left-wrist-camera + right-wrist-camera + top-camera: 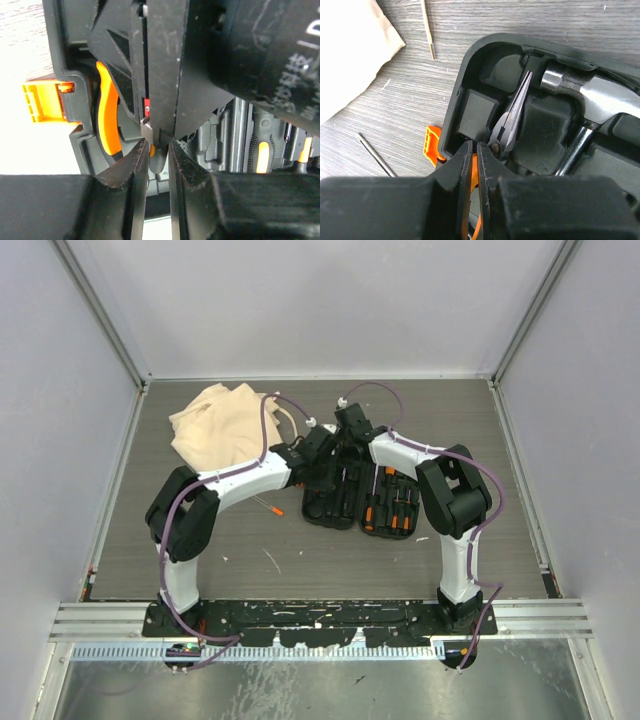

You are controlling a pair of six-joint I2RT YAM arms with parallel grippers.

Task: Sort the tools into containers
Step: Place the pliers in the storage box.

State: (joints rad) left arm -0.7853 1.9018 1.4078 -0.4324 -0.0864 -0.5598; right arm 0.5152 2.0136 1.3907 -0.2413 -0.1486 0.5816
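The black tool case [325, 508] lies open mid-table, its orange latch [431, 144] on the left wall. Pliers [516, 107] rest in its far-left pocket, needle nose pointing away, beside the steel hammer [592, 92]. My right gripper [475, 146] is shut on one orange pliers handle near the pivot. My left gripper [160, 148] meets it tip to tip from the other side. Its narrow jaws are closing on a grey-and-orange bit of that handle, next to the other orange handle [107, 120]. Screwdrivers [392, 508] fill the case's right half. The beige bag [222, 425] lies crumpled at back left.
A small orange-handled screwdriver [270, 508] lies loose on the table left of the case. Its thin shaft [376, 156] and a beige cord [427, 30] show near the bag's edge [350, 50]. Both grippers [335, 443] crowd together over the case's far-left corner.
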